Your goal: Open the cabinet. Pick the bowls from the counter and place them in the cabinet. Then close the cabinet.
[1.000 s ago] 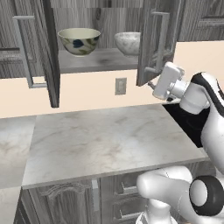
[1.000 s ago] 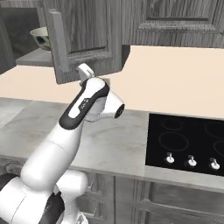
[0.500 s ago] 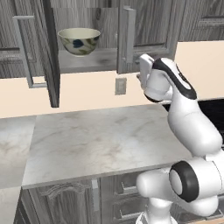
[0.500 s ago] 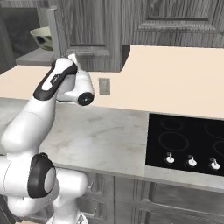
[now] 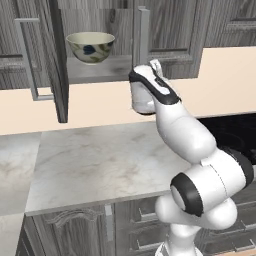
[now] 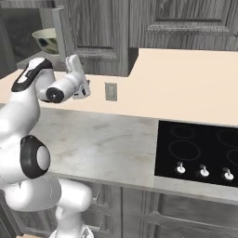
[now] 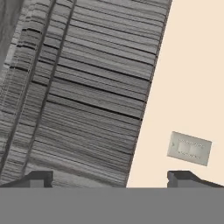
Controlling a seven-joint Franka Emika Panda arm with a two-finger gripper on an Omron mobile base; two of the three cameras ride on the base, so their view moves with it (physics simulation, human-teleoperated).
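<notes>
We see the cabinet (image 5: 100, 45) at the upper left of the left base frame with its left door (image 5: 37, 55) swung wide and its right door (image 5: 170, 35) nearly shut, a long bar handle (image 5: 143, 37) on its edge. On the shelf inside sits the floral bowl (image 5: 90, 46), cream within and patterned outside, upright near the shelf's front edge; in the right base frame the same bowl shows at the upper left, partly behind the door. The second bowl we cannot make out; that door covers the right part of the shelf. Our pincer (image 5: 156, 65) points forward at the lower edge of the right door, at centre frame, just under the handle. In the hand frame its two dark tips stand well apart at the bottom, with nothing between them; wood grain fills the left and the cream wall with a wall outlet (image 7: 189, 148) the right. Whether the pincer touches the door we cannot tell. The marble-look surface (image 5: 100, 165) spreads across the lower half, and the black cooktop (image 6: 200, 148) lies at the right of the right base frame
</notes>
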